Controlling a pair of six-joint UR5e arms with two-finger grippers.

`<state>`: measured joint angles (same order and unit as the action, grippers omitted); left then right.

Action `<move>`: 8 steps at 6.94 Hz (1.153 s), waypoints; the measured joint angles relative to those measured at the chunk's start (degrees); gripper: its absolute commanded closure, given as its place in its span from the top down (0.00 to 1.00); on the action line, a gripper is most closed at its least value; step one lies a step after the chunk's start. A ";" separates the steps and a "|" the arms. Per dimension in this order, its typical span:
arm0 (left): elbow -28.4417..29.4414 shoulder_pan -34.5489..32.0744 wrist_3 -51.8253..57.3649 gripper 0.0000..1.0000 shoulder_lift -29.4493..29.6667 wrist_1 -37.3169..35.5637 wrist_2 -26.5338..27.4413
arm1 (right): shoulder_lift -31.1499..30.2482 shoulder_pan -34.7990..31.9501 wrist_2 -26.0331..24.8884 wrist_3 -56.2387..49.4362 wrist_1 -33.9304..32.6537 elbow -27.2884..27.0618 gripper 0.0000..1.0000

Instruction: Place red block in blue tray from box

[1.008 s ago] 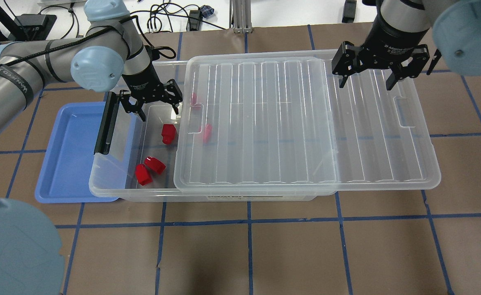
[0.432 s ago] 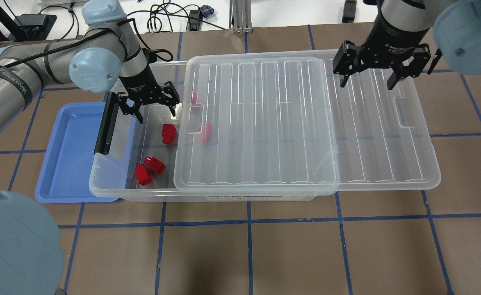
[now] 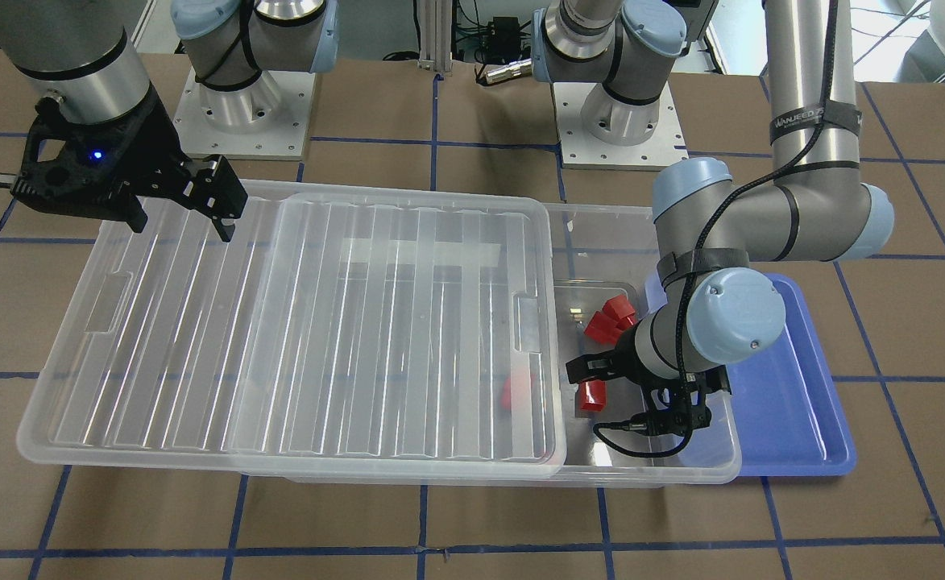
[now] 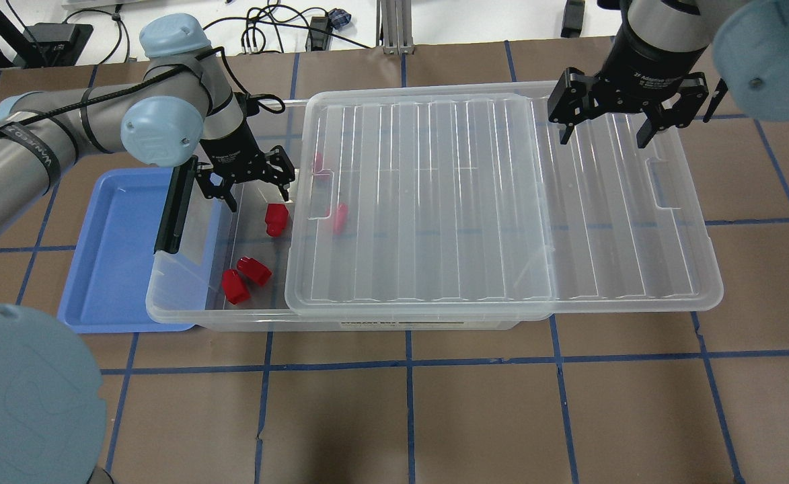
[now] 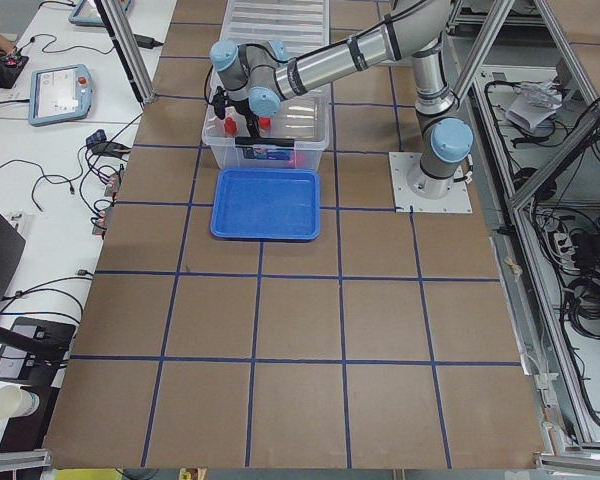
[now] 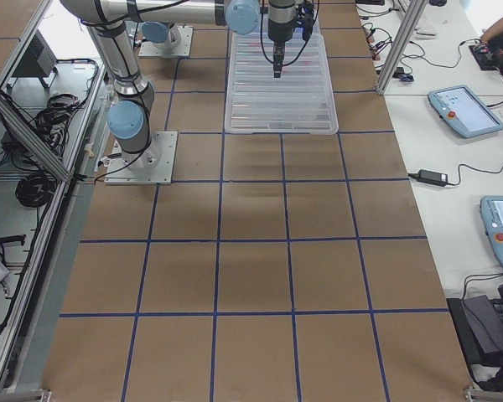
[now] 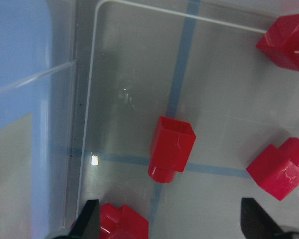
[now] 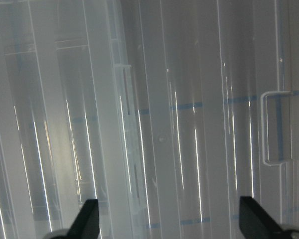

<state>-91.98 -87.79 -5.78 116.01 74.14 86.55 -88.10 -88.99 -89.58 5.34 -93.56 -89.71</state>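
The box [image 4: 179,310] is a clear bin whose ribbed lid [image 4: 421,202] is slid to the right, leaving its left end open. Three red blocks lie in the open end: one [image 4: 275,218] just ahead of my left gripper, two [image 4: 254,269] near the front wall. Two more show faintly under the lid. My left gripper [image 4: 249,185] is open and empty, low in the open end. In the left wrist view the red block [image 7: 172,149] lies between and ahead of the fingertips [image 7: 87,221]. The blue tray [image 4: 115,255] lies left of the box. My right gripper [image 4: 606,131] is open above the lid.
The box's black latch handle [image 4: 173,208] stands up between my left gripper and the tray. The box's left end overlaps the tray's right rim [image 3: 794,403]. The lid's right end overhangs the box. Brown table with blue tape lines all around.
My left gripper has moved a little nearer and lower into the box's open end, closer to the red block. It stays open. The right gripper has barely moved.
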 measured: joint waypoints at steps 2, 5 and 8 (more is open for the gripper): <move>-1.89 0.27 2.95 1.00 0.29 -2.11 -0.13 | 0.01 0.09 0.13 -0.24 -0.22 0.00 1.00; -3.22 0.33 3.32 1.00 0.97 -3.58 -0.15 | 0.10 1.32 0.47 -1.87 -0.56 0.35 1.00; -5.61 0.34 3.72 0.61 2.71 -9.94 -0.62 | 0.14 7.00 0.92 -5.93 0.56 1.22 1.00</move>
<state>-97.58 -87.45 -2.06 118.72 64.20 85.92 -87.95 -81.99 -88.66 -0.59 -93.00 -88.49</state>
